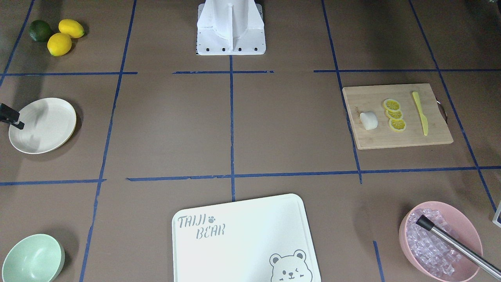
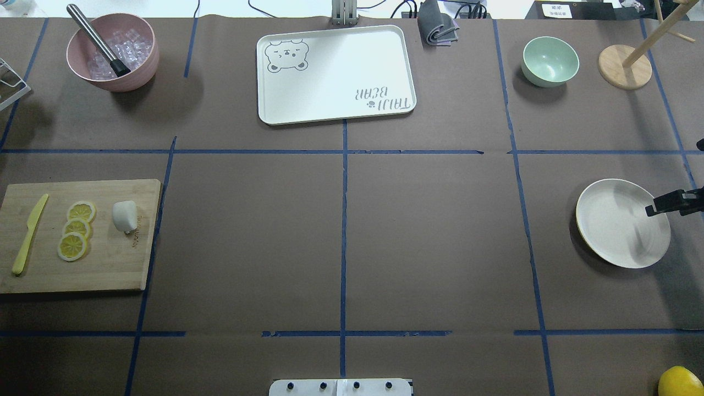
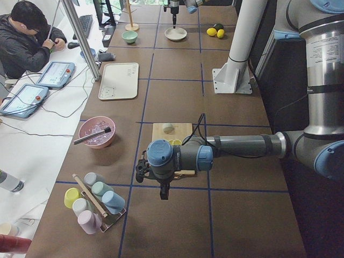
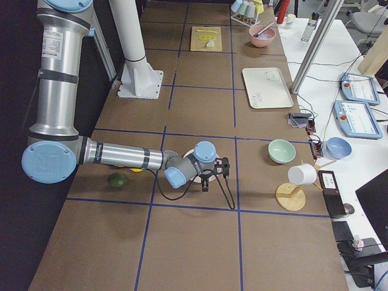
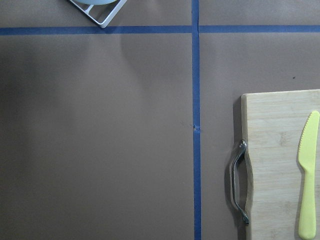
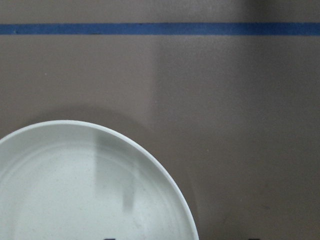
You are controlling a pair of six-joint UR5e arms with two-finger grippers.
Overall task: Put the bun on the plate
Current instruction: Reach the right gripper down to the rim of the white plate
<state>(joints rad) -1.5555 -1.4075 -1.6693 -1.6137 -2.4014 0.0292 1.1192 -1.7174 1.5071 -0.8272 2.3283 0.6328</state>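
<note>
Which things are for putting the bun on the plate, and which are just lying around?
For the job: bun, plate.

Just lying about: lemon slices, knife, cutting board, tray, pink bowl, green bowl, lemons.

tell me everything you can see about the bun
The bun is a small, smooth, white, oblong lump with a matte look. It lies on the wooden cutting board, near the board's edge toward the table's middle, beside three lemon slices but apart from them. Only the board touches it.
</note>
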